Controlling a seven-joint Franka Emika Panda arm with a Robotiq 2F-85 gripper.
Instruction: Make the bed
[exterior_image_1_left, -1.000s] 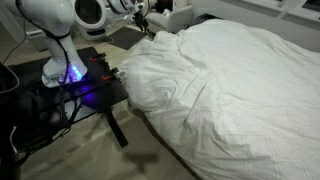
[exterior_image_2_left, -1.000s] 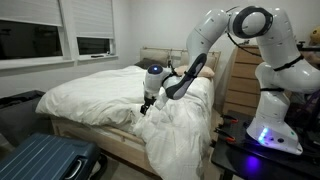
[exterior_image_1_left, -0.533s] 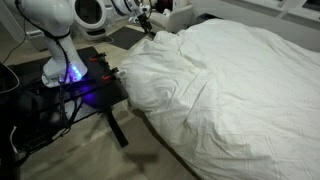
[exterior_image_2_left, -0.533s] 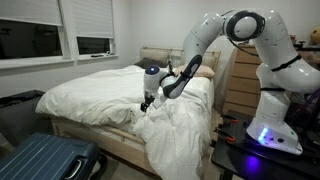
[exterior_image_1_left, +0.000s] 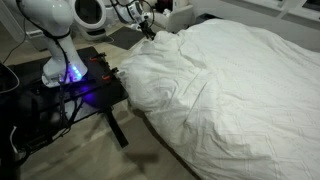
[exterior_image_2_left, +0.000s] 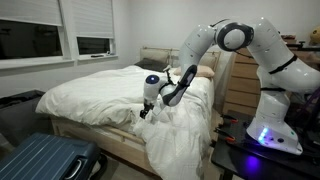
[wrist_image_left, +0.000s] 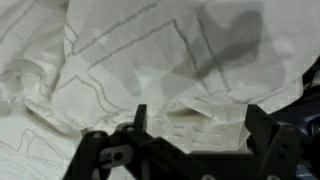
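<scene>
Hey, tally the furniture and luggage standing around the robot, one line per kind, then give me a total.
Beds: 1, the bed with its white duvet
Tables: 1, the black table by the robot's base
Dressers: 1, the wooden dresser
Suitcases: 1, the blue suitcase
Armchairs: 1, the pale armchair
Total: 5

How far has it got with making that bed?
Not far, by the look of it. The duvet lies across the bed, but it is bunched in folds and spills down one side. The gripper hangs open just above that rumpled edge, holding nothing. Left: take hold of the cloth, pull it flat and smooth the wrinkles.
</scene>
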